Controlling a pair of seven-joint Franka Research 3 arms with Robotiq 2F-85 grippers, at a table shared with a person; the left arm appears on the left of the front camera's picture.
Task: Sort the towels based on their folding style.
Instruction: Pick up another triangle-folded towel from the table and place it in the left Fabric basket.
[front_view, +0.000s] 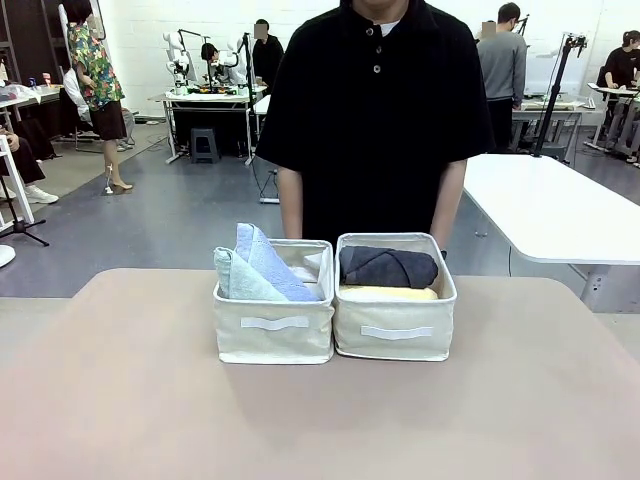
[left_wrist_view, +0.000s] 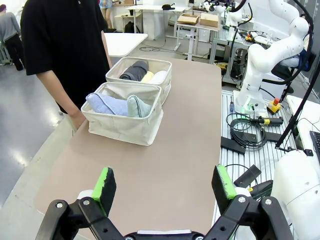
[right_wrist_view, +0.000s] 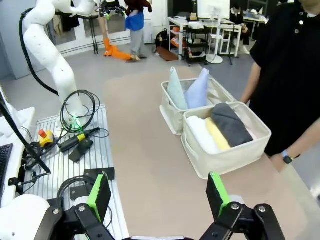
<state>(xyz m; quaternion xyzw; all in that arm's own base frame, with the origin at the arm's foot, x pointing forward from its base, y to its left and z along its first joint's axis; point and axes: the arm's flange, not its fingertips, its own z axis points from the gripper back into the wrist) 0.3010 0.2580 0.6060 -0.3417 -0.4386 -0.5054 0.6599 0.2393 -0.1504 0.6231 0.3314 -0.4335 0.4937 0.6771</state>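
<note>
Tan-topped table, two beige fabric bins side by side, touching, at the far edge

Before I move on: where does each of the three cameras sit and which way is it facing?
Front view: fixed on the robot's side, looking across the table at the person behind two bins.
Left wrist view: above the table's end, looking along it past the open left gripper; the other arm's base stands at right.
Right wrist view: mirrored, from the opposite end, past the open right gripper.
Shared: cone towels in one bin, rolled towels in the other.
</note>
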